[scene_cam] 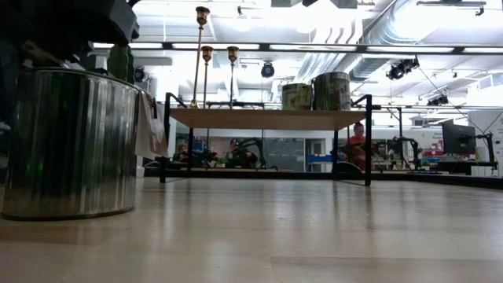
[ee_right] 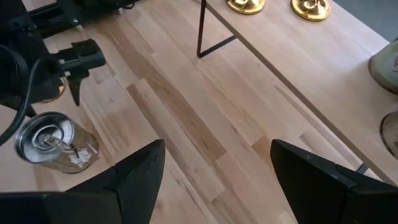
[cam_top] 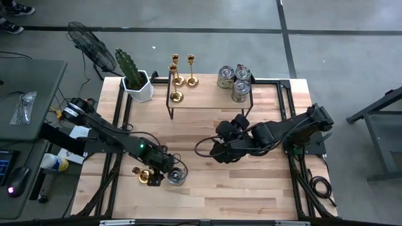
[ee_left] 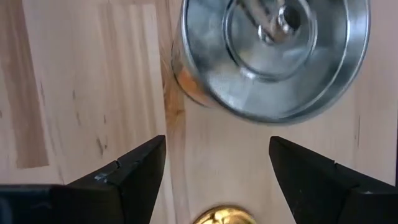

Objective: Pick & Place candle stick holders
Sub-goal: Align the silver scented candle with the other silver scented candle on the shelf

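A silver cup holder (cam_top: 176,177) stands on its base on the table near the front; it also shows in the left wrist view (ee_left: 273,56), the low view (scene_cam: 75,141) and the right wrist view (ee_right: 53,140). A gold candlestick (cam_top: 146,177) is on the table beside it; its gold edge (ee_left: 224,216) shows between my left fingers. My left gripper (ee_left: 217,146) is open just short of the cup and touches nothing. My right gripper (ee_right: 217,149) is open and empty over the table's middle (cam_top: 212,150). Three gold candlesticks (cam_top: 177,78) and three silver cups (cam_top: 233,80) stand on the shelf.
A low wooden shelf on black legs (cam_top: 207,97) stands at the table's far side. A white pot with a green cactus (cam_top: 135,81) stands at the far left. A fan (cam_top: 91,44) stands beyond the table's left corner. Bare wood lies between the silver cup on the table and the right gripper.
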Controlling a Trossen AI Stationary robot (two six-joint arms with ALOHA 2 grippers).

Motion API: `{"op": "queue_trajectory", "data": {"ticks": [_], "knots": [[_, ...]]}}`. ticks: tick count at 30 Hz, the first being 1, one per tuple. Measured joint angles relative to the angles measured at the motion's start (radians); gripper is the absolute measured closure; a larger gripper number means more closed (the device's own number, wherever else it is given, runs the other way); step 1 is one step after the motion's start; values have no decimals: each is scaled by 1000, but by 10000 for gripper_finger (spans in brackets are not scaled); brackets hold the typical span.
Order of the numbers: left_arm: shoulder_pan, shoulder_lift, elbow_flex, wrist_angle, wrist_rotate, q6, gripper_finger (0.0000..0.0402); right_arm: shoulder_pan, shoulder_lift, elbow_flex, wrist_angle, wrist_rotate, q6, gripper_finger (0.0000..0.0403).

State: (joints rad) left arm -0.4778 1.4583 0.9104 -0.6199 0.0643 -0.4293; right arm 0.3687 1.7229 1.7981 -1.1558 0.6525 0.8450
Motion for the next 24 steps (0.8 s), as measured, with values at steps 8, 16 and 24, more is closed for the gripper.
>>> {"op": "queue_trajectory", "data": {"ticks": [8,16,24], "knots": [[0,13,-1,105,-29,-57,124,6,0,0,1,-7,0,118],[1,13,-1,227,-132,-76,124,5,1,0,1,-22,0,118],[14,40,-1,328,-228,-71,124,5,1,0,1,-37,0,118]]}}
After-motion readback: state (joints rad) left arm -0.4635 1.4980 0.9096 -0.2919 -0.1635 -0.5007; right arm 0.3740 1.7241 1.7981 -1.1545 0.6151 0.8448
